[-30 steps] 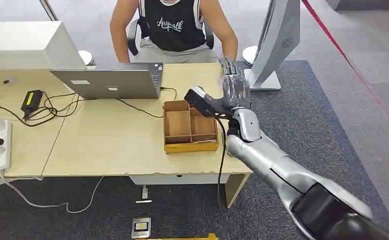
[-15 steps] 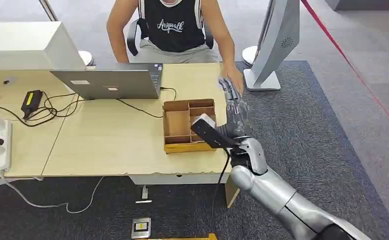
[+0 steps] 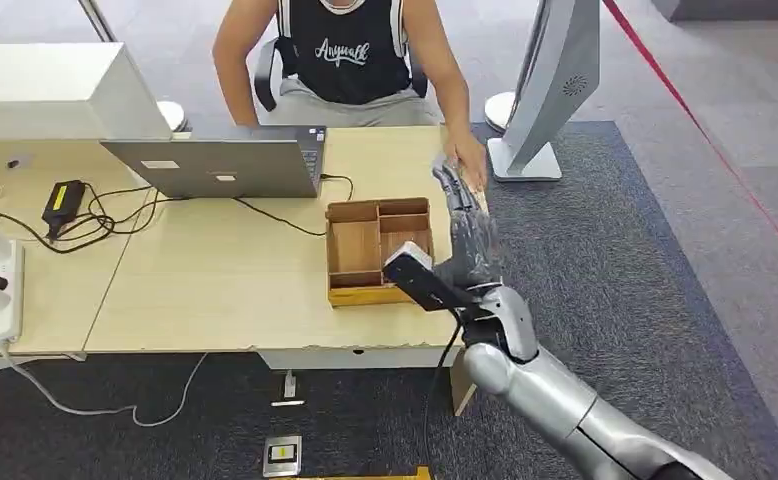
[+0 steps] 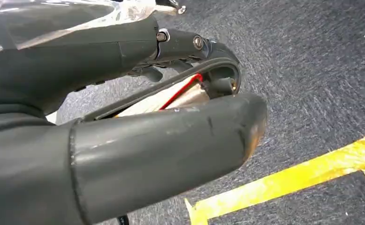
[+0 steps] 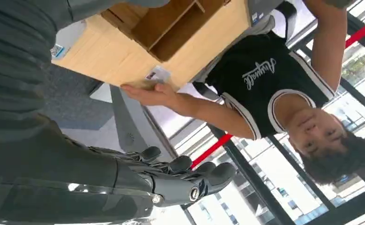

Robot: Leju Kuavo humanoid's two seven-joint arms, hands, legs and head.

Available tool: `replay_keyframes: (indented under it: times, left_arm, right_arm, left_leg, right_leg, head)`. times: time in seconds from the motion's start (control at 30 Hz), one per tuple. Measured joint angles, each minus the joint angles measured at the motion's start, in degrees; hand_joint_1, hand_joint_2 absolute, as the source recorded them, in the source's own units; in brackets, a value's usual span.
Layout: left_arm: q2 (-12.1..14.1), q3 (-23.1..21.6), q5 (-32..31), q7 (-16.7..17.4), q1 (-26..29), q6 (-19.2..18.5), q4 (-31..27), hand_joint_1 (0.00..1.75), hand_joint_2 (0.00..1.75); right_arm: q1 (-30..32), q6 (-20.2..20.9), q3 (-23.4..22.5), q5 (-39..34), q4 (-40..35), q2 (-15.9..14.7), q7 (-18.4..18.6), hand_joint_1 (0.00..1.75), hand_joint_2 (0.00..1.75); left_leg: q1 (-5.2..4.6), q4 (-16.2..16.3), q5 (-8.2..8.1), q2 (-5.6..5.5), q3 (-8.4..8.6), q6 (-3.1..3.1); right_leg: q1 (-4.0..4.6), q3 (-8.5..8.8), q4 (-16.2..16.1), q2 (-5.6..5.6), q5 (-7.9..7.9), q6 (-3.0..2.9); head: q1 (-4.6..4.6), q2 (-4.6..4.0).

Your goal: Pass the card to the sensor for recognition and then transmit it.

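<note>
The robot's silver right hand (image 3: 470, 235), fingers straight and holding nothing, hangs over the pale wooden table (image 3: 215, 290) edge at three o'clock of the brown compartmented cardboard tray (image 3: 375, 250), while the small white card (image 5: 158, 75) lies under the seated person's hand (image 5: 155, 93) at the table's far corner; whether the dark left hand (image 4: 124, 136) holds anything cannot be told.
</note>
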Motion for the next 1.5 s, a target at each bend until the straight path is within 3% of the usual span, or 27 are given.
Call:
replay_keyframes:
  times: [0.23, 0.67, 1.37, 1.5]
  left_arm:
    - [0.0, 0.0, 0.6, 0.4, 0.1, 0.0, 0.0, 0.0, 0.0]
    - [-0.1, 0.0, 0.6, 0.5, 0.1, -0.2, 0.0, 0.0, 0.0]
    - [0.0, 0.0, 0.7, 0.7, 0.1, -0.3, 0.0, 0.0, 0.0]
    - [0.0, 0.0, 0.7, 0.7, 0.1, -0.3, 0.0, 0.0, 0.0]
  right_arm:
    - [0.2, 5.9, 3.0, 0.1, 0.8, 1.4, -0.6, 0.0, 1.75]
    - [-0.7, 19.5, 10.7, 8.3, 4.8, 3.6, 3.3, 0.0, 1.75]
    - [-1.2, 20.2, 14.4, 8.6, 7.4, 4.7, 3.7, 0.0, 1.75]
    - [-1.6, 19.9, 14.5, 10.5, 7.9, 4.5, 7.3, 0.0, 1.75]
  left_leg:
    - [0.01, 0.0, 0.0, 0.0, 0.0, 0.0]
    - [0.01, 0.0, 0.0, 0.0, -0.01, 0.0]
    - [0.02, 0.0, 0.0, 0.0, 0.0, -0.01]
    - [0.01, 0.0, 0.0, 0.0, 0.0, -0.01]
  right_leg:
    - [0.0, 0.0, 0.0, 0.0, -0.01, -0.01]
    - [0.01, 0.0, 0.0, 0.0, -0.04, -0.05]
    - [0.02, 0.0, 0.0, 0.0, -0.04, -0.06]
    - [0.01, 0.0, 0.0, 0.0, -0.04, -0.06]
  head:
    - [0.0, 0.0]
    - [0.0, 0.0]
    - [0.0, -0.02]
    - [0.0, -0.02]
